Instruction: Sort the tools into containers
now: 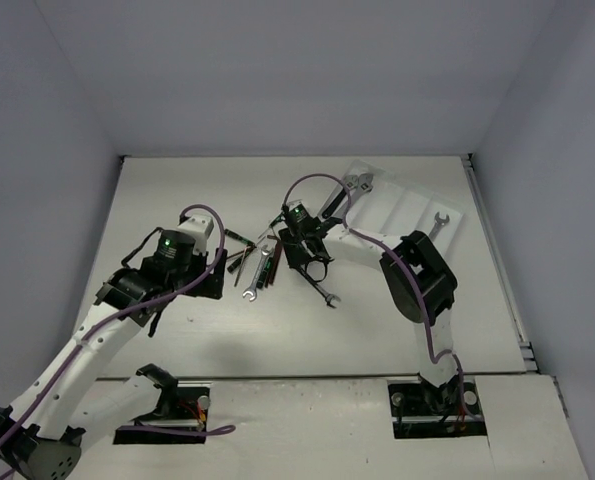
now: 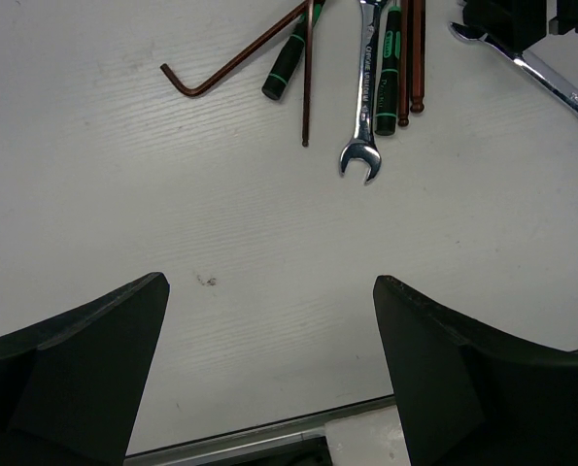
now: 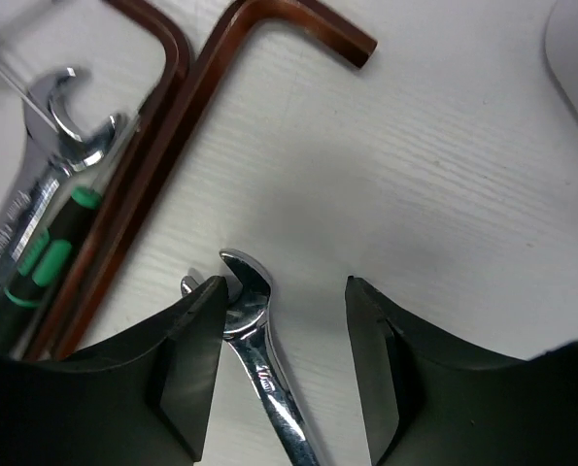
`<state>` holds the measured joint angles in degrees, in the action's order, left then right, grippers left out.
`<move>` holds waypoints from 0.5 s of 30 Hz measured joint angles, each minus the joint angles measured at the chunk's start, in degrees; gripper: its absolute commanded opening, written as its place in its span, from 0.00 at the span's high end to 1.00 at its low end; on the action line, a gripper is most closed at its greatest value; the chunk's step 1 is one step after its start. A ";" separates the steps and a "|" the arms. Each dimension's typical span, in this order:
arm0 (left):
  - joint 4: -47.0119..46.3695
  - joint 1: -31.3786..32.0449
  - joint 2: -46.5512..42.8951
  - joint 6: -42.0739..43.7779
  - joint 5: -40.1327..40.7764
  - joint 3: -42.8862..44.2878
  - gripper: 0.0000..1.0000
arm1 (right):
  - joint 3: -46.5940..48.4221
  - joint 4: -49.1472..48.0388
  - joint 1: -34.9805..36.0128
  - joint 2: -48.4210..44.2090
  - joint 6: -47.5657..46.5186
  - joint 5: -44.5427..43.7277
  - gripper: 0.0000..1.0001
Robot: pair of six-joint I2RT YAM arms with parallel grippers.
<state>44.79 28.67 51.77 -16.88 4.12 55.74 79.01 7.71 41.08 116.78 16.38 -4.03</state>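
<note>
My right gripper (image 3: 284, 286) stands open low over the table, astride the head of a silver open-end wrench (image 3: 255, 330) that lies flat and touches the left finger (image 3: 196, 330); a gap shows on the right side. From above, this wrench (image 1: 325, 293) sticks out below the right gripper (image 1: 312, 262). Left of it lie reddish-brown hex keys (image 3: 221, 58), a green-and-black screwdriver (image 3: 46, 257) and another wrench (image 3: 46, 146). The white tray (image 1: 407, 205) at the back right holds an adjustable wrench (image 1: 357, 185) and a silver wrench (image 1: 439, 225). My left gripper (image 2: 269, 282) is open over bare table.
The loose tools form a small pile (image 1: 252, 260) between the two grippers. In the left wrist view a wrench (image 2: 364, 87), hex key (image 2: 230, 63) and screwdriver (image 2: 289, 63) lie ahead. The table's front edge (image 2: 269, 432) runs well clear of the left fingers. Grey walls enclose the table.
</note>
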 measured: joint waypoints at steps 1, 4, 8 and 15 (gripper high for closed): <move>0.02 0.00 0.05 0.00 0.00 0.05 0.15 | 0.56 1.57 -0.11 0.01 -1.97 0.57 0.51; 0.10 0.00 0.40 -0.02 -0.05 0.51 0.15 | 1.98 6.32 -0.22 0.04 -7.54 1.41 0.51; 0.15 0.00 0.74 -0.04 -0.29 1.31 0.15 | 2.75 10.02 -0.22 0.05 -12.39 1.94 0.52; 0.47 0.00 0.74 -0.13 -0.91 1.80 0.15 | 3.20 14.12 -0.56 -0.53 -16.07 3.15 0.52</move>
<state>45.25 28.67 52.51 -17.02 3.21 57.54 82.21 21.83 40.52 116.25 0.31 -0.88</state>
